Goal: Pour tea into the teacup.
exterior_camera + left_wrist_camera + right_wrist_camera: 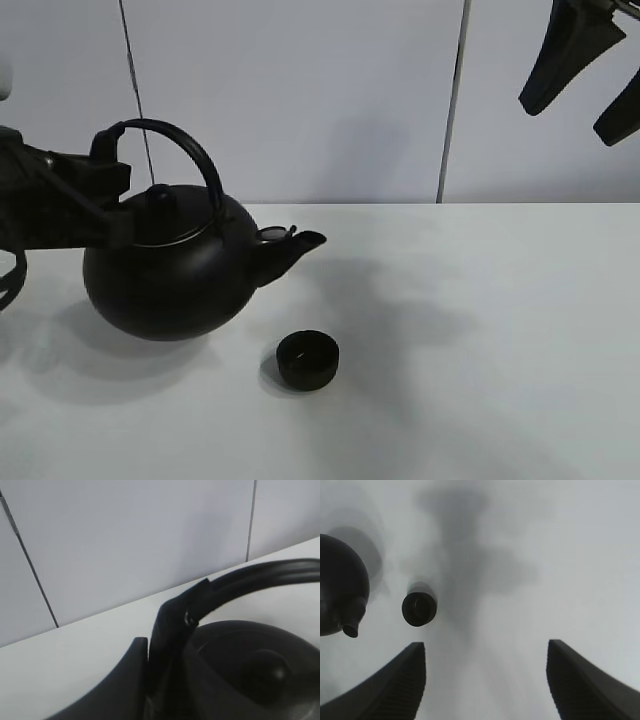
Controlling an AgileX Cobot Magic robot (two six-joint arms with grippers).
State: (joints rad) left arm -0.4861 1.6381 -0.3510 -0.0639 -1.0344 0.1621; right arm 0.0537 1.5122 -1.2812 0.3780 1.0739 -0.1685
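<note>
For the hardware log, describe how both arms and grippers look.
Both are matte black, with no markings visible. The right gripper has two broad, wedge-shaped fingers tapering to blunt tips. The left gripper looks blockier. It sits on a dark arm with what looks like a black cable loop below it.

No writing, label, brand, number or sign can be read on the kettle [165, 275], the teacup [307, 358] or the table [480, 350].
</note>
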